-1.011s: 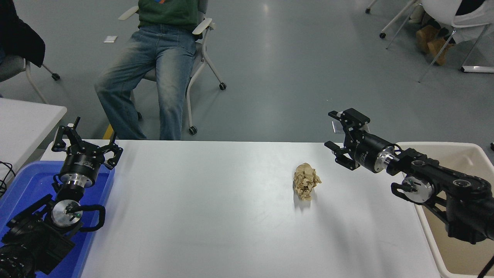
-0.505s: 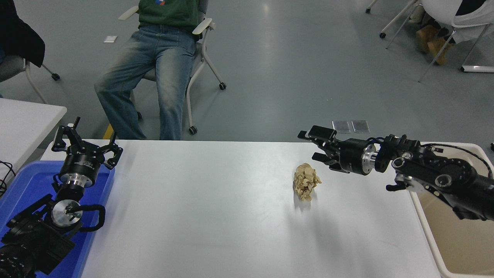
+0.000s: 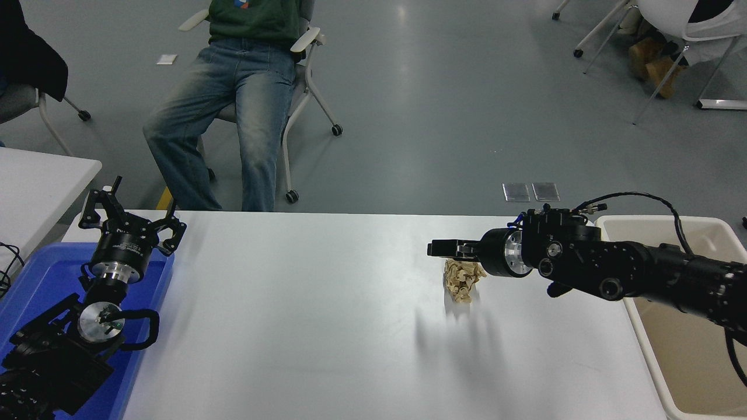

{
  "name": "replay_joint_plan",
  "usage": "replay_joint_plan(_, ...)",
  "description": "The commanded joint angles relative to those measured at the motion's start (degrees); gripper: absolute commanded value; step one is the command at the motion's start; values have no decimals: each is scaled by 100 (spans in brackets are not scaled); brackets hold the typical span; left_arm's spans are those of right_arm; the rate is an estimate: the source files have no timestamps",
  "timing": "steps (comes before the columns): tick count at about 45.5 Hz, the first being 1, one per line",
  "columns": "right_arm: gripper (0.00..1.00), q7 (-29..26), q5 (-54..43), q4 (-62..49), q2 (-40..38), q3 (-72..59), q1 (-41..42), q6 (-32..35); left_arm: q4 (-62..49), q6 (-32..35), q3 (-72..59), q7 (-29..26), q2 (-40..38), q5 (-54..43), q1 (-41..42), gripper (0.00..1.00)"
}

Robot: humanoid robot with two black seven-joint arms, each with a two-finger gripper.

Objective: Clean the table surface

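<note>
Low over the wide white tabletop (image 3: 327,326), the right black gripper (image 3: 437,249) points leftward above a crumpled tan paper wad (image 3: 462,281) lying right of centre. Whether its fingers are apart cannot be told. The left black gripper (image 3: 129,217) is parked, spread wide, over a blue plastic tray (image 3: 35,274).

Single high view, forward and down over the table surface (image 3: 327,326).

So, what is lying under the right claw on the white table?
A crumpled beige paper ball sits on the table below the right claw. The claw covers its top edge.
</note>
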Motion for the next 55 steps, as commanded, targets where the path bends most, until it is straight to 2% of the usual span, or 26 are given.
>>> replay_joint_plan(1,100,-870,-50,-65,390,-321,135,-525,0,0,0,0,4,0,0,100)
replay_joint_plan(11,100,-1898,-33,-38,390,-312,188,-903,0,0,0,0,4,0,0,100)
replay_joint_plan(32,100,-1899,-24,-144,575,-215,-260,-938,0,0,0,0,-5,0,0,100)
replay_joint_plan(43,100,-1890,2,-284,584,-163,-471,-1220,0,0,0,0,4,0,0,100)
replay_joint_plan(55,100,-1890,2,-812,997,-171,-761,-1290,0,0,0,0,4,0,0,100)
